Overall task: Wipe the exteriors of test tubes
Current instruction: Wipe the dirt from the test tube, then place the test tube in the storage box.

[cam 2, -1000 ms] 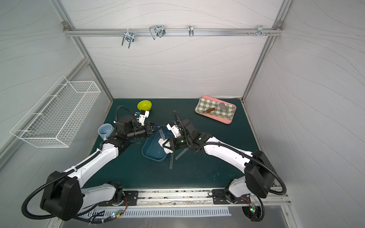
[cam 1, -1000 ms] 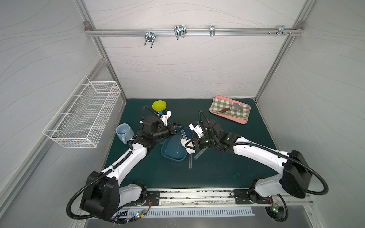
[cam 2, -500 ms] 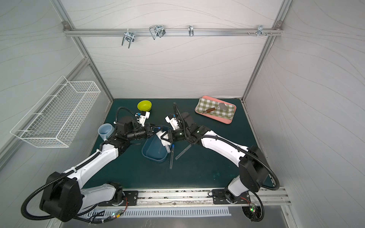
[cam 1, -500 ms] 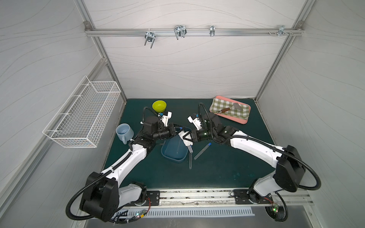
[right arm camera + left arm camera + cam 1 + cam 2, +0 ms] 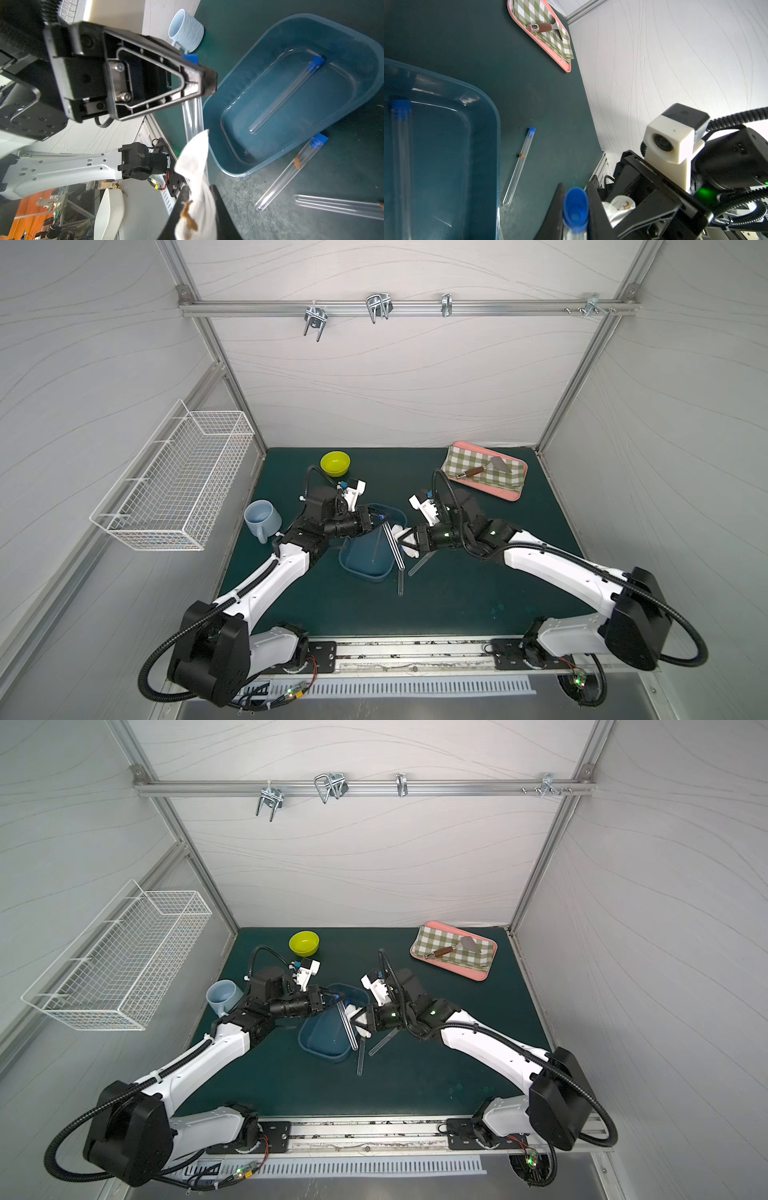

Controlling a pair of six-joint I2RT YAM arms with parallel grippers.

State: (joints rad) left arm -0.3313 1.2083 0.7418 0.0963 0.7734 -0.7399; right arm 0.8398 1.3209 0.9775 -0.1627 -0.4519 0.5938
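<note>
My left gripper (image 5: 380, 519) (image 5: 575, 185) is shut on the blue-capped end of a clear test tube (image 5: 393, 545) (image 5: 348, 1025), which slants down over the blue tub's (image 5: 361, 577) rim. Facing it, my right gripper (image 5: 405, 539) (image 5: 199, 188) is shut on a white cloth (image 5: 195, 162) with orange stains. The cloth lies against the held tube. A second tube (image 5: 284, 93) lies inside the tub. A tube with an orange mark (image 5: 291, 172) (image 5: 520, 162) and another tube (image 5: 336, 205) lie on the mat beside the tub.
A pale blue mug (image 5: 259, 517) stands left of the left arm, with a yellow-green bowl (image 5: 335, 462) behind it. A pink tray (image 5: 513, 495) with a checked cloth and a spatula sits at the back right. A wire basket (image 5: 174, 485) hangs on the left wall.
The right gripper with the cloth moved up along the held tube toward the left gripper, then came back down a little. The left arm has stayed put.
</note>
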